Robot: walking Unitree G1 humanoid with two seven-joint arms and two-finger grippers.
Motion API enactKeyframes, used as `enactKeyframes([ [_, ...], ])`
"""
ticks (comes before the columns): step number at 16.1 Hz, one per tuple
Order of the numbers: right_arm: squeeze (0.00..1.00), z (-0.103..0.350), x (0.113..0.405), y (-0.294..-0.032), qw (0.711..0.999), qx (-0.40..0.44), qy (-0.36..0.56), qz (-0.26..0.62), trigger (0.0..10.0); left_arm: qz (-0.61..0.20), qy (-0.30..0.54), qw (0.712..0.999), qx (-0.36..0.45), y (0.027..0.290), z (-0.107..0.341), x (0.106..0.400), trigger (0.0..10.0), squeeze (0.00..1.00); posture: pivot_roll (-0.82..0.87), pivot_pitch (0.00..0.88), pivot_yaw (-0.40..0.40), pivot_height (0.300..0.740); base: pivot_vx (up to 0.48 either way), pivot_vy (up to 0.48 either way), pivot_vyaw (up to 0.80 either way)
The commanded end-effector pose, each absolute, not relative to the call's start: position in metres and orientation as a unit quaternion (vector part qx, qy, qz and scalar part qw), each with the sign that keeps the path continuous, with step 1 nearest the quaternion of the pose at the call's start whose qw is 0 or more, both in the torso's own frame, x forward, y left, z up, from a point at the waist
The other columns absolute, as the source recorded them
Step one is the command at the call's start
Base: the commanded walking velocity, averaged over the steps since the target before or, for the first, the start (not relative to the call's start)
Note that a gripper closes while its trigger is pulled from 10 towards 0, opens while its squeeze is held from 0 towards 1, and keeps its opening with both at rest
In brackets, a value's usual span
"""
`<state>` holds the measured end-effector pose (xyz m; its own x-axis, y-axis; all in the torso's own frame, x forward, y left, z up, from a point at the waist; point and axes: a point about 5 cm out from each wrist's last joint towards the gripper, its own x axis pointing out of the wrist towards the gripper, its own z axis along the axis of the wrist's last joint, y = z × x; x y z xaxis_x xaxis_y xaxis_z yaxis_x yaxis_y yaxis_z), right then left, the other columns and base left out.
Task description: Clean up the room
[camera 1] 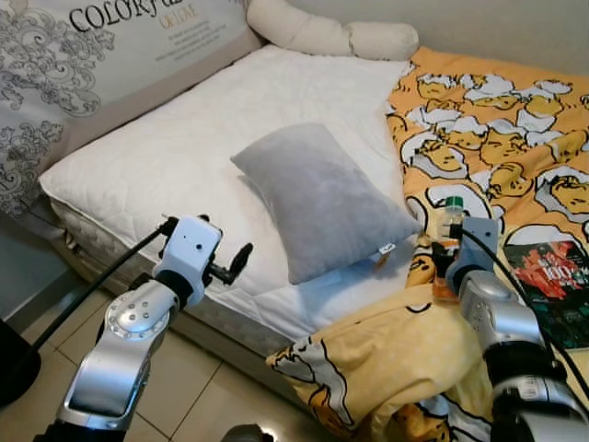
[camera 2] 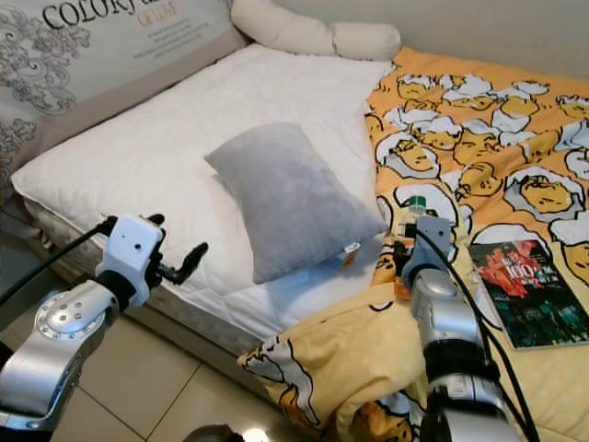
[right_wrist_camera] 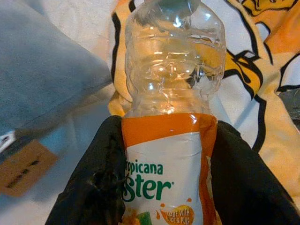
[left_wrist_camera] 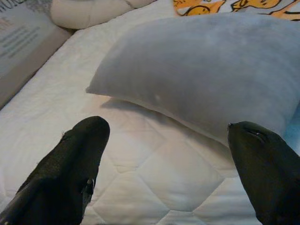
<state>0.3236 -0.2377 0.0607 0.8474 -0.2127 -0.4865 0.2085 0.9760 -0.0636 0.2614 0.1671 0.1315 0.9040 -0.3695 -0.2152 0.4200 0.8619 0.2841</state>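
Observation:
A clear plastic bottle (right_wrist_camera: 171,122) with an orange label and a green cap (camera 1: 453,202) stands upright over the yellow cartoon blanket (camera 1: 497,138), with my right gripper (right_wrist_camera: 168,183) shut around its labelled middle. A grey pillow (camera 1: 317,198) lies on the white mattress (camera 1: 184,147). My left gripper (camera 1: 241,260) hovers open at the mattress's near edge, pointing at the pillow (left_wrist_camera: 211,70), its fingers (left_wrist_camera: 70,168) apart with nothing between them.
A dark book (camera 1: 557,285) lies on the blanket to the right of the bottle. A cream bolster (camera 1: 322,35) lies at the head of the bed beside a printed headboard (camera 1: 83,55). Tiled floor (camera 1: 175,387) runs along the bed's near side.

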Motion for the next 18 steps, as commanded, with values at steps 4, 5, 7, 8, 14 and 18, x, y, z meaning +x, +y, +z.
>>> enactKeyframes([
  [4,0.0,0.048,0.328,-0.242,0.943,-0.054,0.314,-0.095,10.0,-0.312,0.086,0.931,0.171,0.162,0.135,0.254,10.0,0.27,0.11,0.019,0.028,0.74,0.0,0.0,0.0],
  [5,1.0,0.042,0.325,-0.243,0.937,-0.061,0.331,-0.099,10.0,-0.35,0.085,0.916,0.177,0.157,0.138,0.252,10.0,0.27,0.12,0.033,0.024,0.74,0.0,0.0,0.0],
  [7,1.0,0.039,0.324,-0.245,0.932,-0.066,0.339,-0.108,10.0,-0.364,0.082,0.91,0.182,0.156,0.142,0.251,10.0,0.26,0.12,0.042,0.026,0.74,0.0,0.0,0.0],
  [8,1.0,0.042,0.326,-0.246,0.933,-0.067,0.336,-0.113,10.0,-0.37,0.083,0.907,0.181,0.156,0.144,0.251,10.0,0.26,0.12,0.055,0.029,0.74,0.0,0.0,0.0],
  [14,0.0,0.047,0.334,-0.235,0.934,-0.052,0.343,-0.083,10.0,-0.384,0.089,0.899,0.189,0.158,0.146,0.249,10.0,0.26,0.12,0.065,0.025,0.74,0.0,0.0,0.0],
  [18,0.0,0.051,0.336,-0.23,0.933,-0.072,0.348,-0.057,10.0,-0.389,0.09,0.896,0.194,0.16,0.148,0.248,10.0,0.26,0.11,0.073,0.016,0.74,0.0,0.0,0.0],
])
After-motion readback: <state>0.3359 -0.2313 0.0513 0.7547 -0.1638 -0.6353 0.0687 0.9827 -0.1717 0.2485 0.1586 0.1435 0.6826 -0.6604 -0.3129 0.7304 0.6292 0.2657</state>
